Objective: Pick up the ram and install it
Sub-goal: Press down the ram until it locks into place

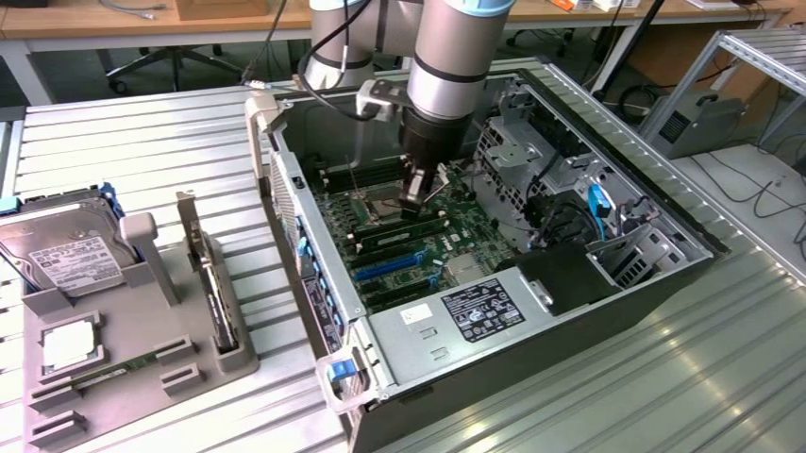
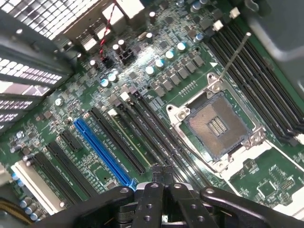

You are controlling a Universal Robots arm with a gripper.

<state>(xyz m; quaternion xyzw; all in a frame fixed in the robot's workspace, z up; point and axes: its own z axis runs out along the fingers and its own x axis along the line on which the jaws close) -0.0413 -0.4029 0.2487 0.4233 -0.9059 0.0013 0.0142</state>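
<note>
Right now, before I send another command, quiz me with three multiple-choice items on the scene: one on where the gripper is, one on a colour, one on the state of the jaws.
1. Where is the gripper?
A. Over the grey parts tray
B. Down inside the open computer case, over the motherboard
C. Above the hard drive

2. What colour is the long slot next to the black slots in the wrist view?
A. Red
B. Yellow
C. Blue

3. How do the jaws stand?
A. Shut
B. Wide open
C. Clamped on the hard drive

Answers:
1 B: the gripper reaches into the computer case, just above the motherboard.
2 C: the slot is bright blue among black ones.
3 A: in the wrist view the jaws meet with no gap.
</note>
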